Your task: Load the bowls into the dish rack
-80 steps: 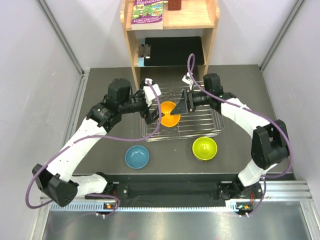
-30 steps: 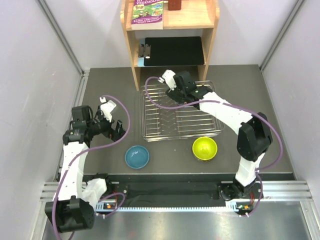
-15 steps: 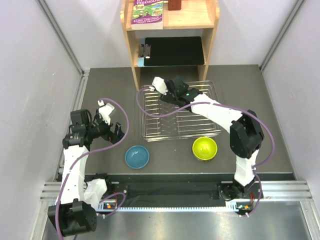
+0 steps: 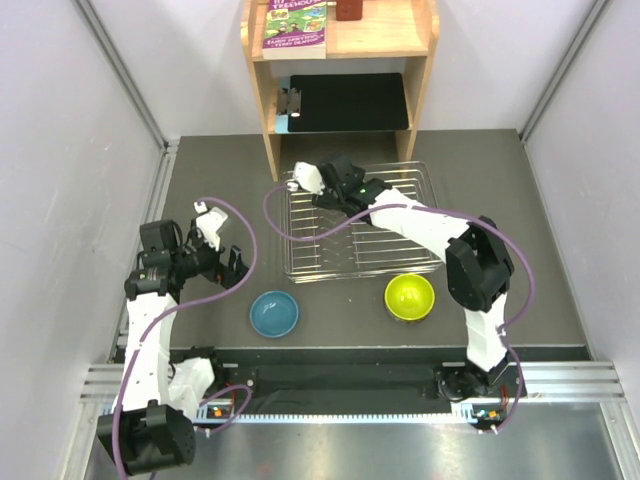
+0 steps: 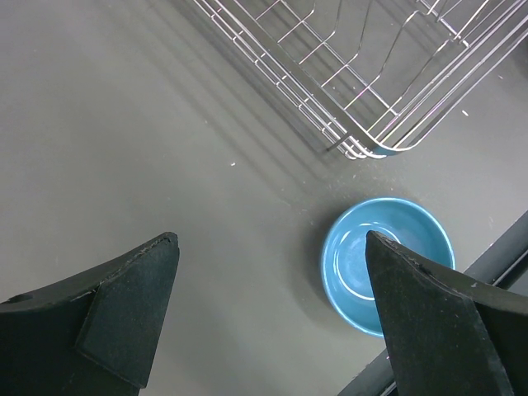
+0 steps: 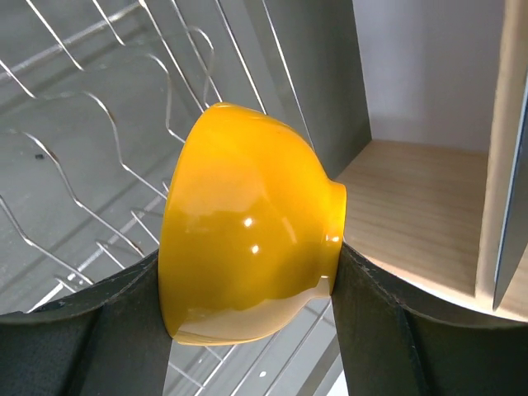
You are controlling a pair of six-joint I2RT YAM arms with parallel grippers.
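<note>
From where I stand, the right gripper (image 6: pixel 247 285) has the orange bowl (image 6: pixel 247 264) pinched between its two fingers. The jaws are part-way closed, one finger on the rim side and the other against the little foot. The bowl is tipped on its edge with its base turned toward the wooden shelf unit (image 6: pixel 412 214). It hangs over the far part of the dish rack (image 4: pixel 390 240), a little left of the middle, with thin wire tines behind and under it; I can't tell whether it touches any of them. The far left corner is tight, because the shelf unit's pale post stands just beside the rack there. From above, the bowl is hidden under the wrist, and the right arm lies slantwise across the far part of the rack. Its purple cable (image 4: pixel 300 228) sags in a loop over the left half of the wires. The left gripper (image 5: pixel 268 243) is off to the left side of the dark table (image 4: pixel 200 190), fingers spread as wide as they go and holding nothing. It points down at bare table, with the rack's near left corner ahead of it. The blue bowl (image 4: pixel 274 313) sits upright on the table just in front of that corner, apart from the wire; one left finger covers part of it in the wrist view. The lime-green bowl (image 4: pixel 410 296) sits upright close against the rack's near rim toward the right. A purple-and-green booklet (image 4: pixel 297 25) lies on top of the shelf unit.
</note>
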